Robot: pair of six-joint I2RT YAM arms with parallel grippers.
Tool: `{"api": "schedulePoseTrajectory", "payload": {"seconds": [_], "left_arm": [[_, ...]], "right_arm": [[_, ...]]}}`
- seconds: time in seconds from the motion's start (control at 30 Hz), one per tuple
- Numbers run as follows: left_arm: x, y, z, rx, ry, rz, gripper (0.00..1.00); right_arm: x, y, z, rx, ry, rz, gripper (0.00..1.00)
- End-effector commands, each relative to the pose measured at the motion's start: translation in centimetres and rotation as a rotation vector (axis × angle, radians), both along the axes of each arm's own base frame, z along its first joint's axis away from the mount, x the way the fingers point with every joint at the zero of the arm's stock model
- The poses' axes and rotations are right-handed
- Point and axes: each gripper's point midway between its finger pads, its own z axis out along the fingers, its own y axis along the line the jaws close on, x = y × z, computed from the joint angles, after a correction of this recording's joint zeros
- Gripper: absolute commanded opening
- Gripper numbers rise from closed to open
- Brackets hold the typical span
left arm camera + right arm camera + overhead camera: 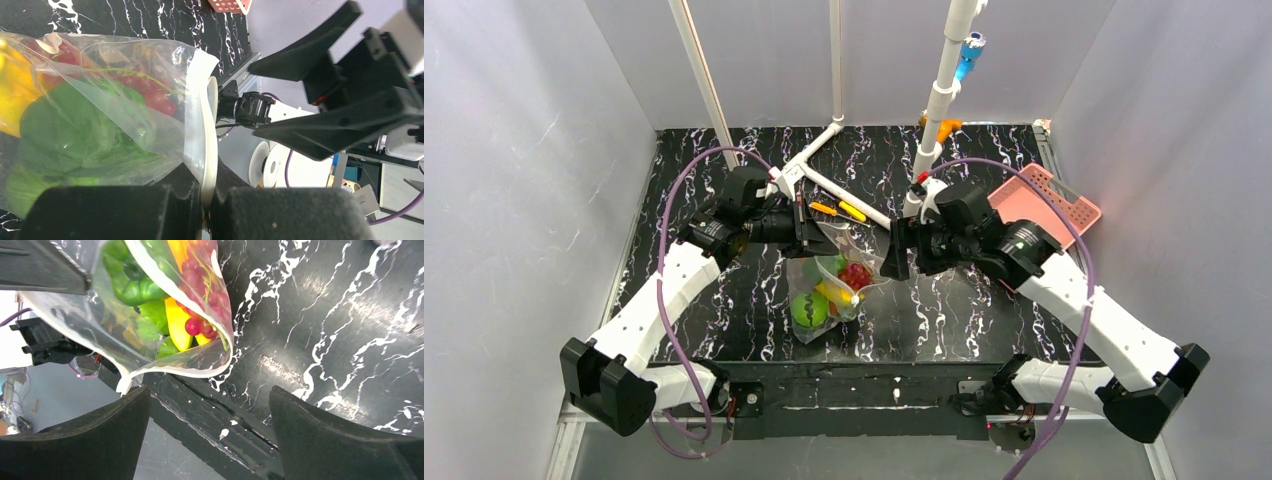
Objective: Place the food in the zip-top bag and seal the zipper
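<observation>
The clear zip-top bag [829, 285] hangs over the middle of the table, lifted at its top edge. Inside it is the food: a green round piece [810, 310], a yellow piece [834, 293] and dark red grapes [856, 275]. My left gripper [212, 195] is shut on the zipper [210, 130] at one end of the bag's mouth, with green food [70, 125] just behind the plastic. My right gripper [210, 435] stands open right beside the other end of the mouth edge [175, 371], with nothing between its fingers. The grapes [200, 322] and a green pepper [132, 287] show through the bag.
A pink perforated basket [1046, 205] sits at the right, behind my right arm. A white pipe frame [824, 160] and an upright white pipe [939, 100] stand at the back. Small yellow and orange-handled tools [839, 209] lie just behind the bag.
</observation>
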Motion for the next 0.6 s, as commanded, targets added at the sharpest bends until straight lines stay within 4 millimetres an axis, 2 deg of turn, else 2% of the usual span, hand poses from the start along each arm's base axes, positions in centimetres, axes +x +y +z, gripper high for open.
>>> {"api": "schedulePoseTrajectory", "payload": {"seconds": [0.0,0.1,0.23,0.3,0.37,0.4,0.5,0.57], "left_arm": [[-0.7,-0.3,1.9,-0.058,-0.045,-0.025,0.0],[-0.8,-0.3,2.1,-0.065,-0.046,-0.029,0.0],[-0.9,-0.4,2.3,-0.071,-0.045,-0.035,0.0],[-1.0,-0.4,2.5,-0.08,-0.045,-0.037,0.0],[-1.2,-0.4,2.6,-0.087,-0.048,-0.041,0.0],[-1.2,-0.4,2.4,-0.086,-0.047,-0.04,0.0],[-1.1,-0.1,1.4,-0.062,-0.034,-0.025,0.0],[-0.9,0.1,0.0,-0.029,0.006,0.003,0.0]], "right_arm": [[0.7,1.5,-2.2,0.005,0.07,-0.019,0.88],[2.0,2.6,-2.7,0.024,0.067,-0.045,0.79],[3.8,2.7,-4.2,-0.029,0.068,-0.115,0.69],[4.1,3.3,-5.1,-0.034,0.088,-0.109,0.62],[3.8,4.4,-5.2,-0.007,0.109,-0.068,0.5],[3.5,5.1,-4.8,0.017,0.118,-0.041,0.42],[2.3,7.0,-2.4,0.1,0.109,0.028,0.01],[1.6,8.0,0.1,0.158,0.077,0.064,0.01]]}}
